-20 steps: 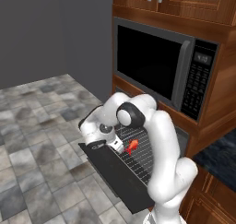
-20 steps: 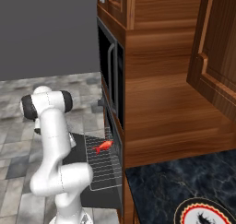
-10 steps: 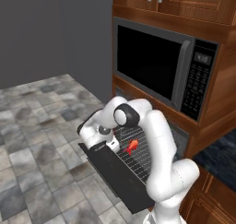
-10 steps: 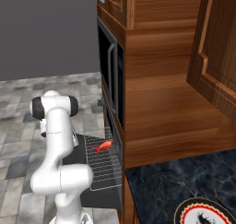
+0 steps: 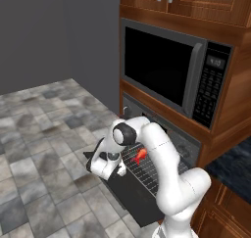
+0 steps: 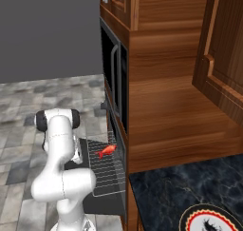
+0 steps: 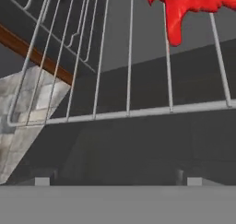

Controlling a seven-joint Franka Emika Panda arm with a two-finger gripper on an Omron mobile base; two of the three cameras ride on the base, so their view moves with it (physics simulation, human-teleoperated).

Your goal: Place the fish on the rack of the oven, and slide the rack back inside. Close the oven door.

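The red-orange fish lies on the wire rack, which is pulled out over the open oven door. The oven sits below the microwave. My gripper is open, low at the rack's front edge and apart from the fish, with nothing between its fingers. In the hand view the rack's front bar crosses just ahead of the fingertips and the fish is beyond it at the top.
A black-windowed microwave is built in above the oven, with wooden cabinets around it. A dark counter with a round plate lies to the right. Tiled floor spreads to the left.
The hand has dropped lower toward the rack's front edge and the door, still open. The fish and rack have not moved.
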